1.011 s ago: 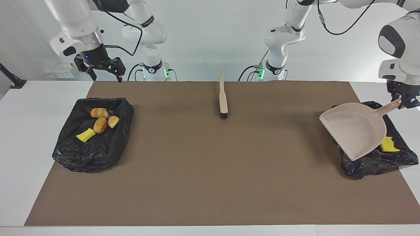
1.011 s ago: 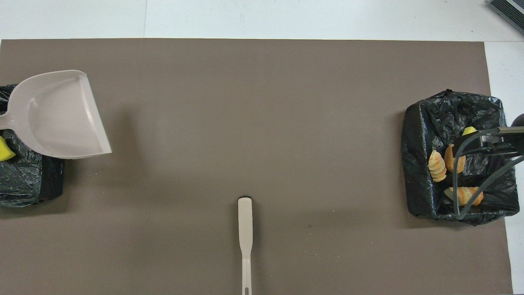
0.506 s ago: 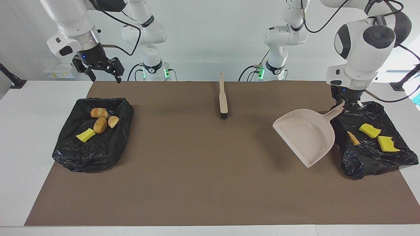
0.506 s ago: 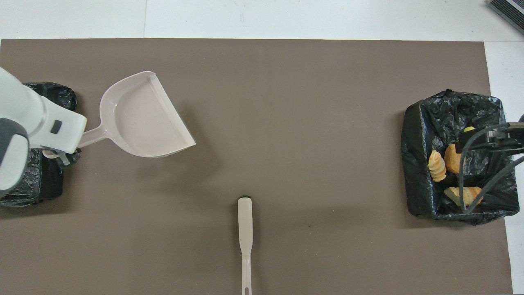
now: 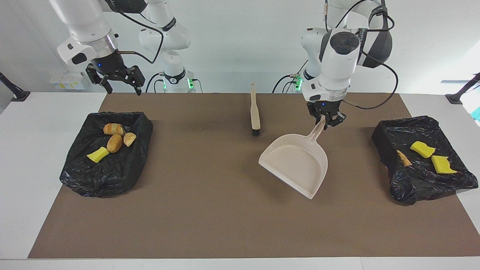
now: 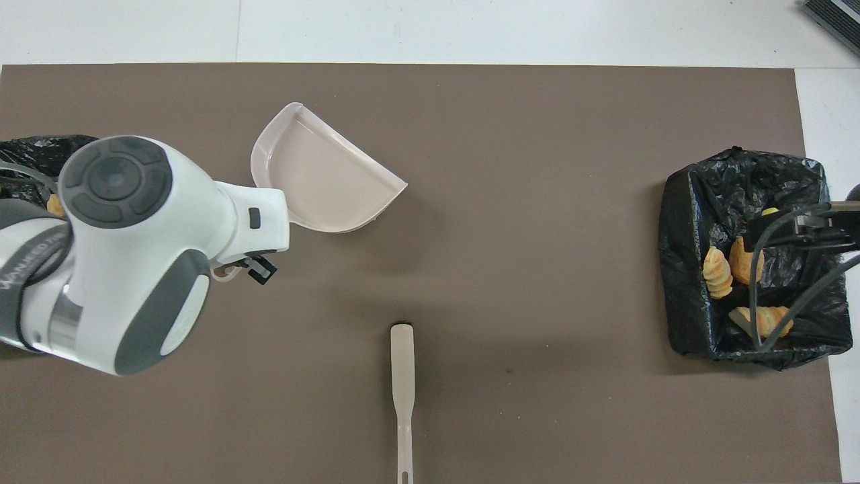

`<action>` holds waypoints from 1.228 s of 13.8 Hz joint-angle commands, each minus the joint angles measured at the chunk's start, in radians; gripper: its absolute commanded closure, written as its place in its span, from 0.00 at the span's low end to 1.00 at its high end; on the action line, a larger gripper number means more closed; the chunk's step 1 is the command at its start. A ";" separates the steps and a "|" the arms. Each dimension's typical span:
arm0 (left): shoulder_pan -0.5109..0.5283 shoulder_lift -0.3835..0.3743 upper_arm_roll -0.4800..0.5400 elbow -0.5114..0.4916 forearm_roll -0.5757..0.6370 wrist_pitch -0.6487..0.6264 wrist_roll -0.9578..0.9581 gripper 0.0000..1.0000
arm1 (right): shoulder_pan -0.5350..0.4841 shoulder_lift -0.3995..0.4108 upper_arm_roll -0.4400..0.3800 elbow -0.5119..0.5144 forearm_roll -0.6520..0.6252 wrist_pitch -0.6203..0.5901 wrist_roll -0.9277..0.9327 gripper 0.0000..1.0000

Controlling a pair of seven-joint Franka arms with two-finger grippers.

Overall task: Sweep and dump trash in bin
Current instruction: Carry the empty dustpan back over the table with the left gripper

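Since a second ago, the left gripper has carried the dustpan away from the bin at the left arm's end of the table and now holds it over the brown mat, near the middle. Its jaws are pinched narrowly on the end of the dustpan's handle, and the pan hangs below them, tilted with its open lip low; whether that lip touches the mat cannot be told for sure. The pan looks empty.

All the trash in view already lies in the two black-lined bins. Well off to one side of the left jaws, the nearer bin holds two yellow sponge chunks and one brown lump. At the right arm's end, the other bin holds three bread-like lumps and one yellow chunk. No scrap shows on the mat, so sweeping and dumping appear done; what seems left is setting the dustpan down.

A brush lies on the mat just beside the left jaws, toward the robots, untouched.

Coming in from above, the left arm has its wrist pointing straight down. The right gripper waits with jaws spread wide and empty, up in the air over its bin.
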 commanded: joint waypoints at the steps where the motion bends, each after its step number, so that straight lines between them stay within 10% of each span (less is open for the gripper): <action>1: -0.103 0.050 0.023 -0.010 -0.017 0.087 -0.221 1.00 | -0.001 0.006 0.001 0.008 0.015 0.013 0.014 0.00; 17: -0.234 0.319 0.020 0.125 -0.163 0.316 -0.718 1.00 | 0.001 0.006 0.003 0.008 0.015 0.012 0.005 0.00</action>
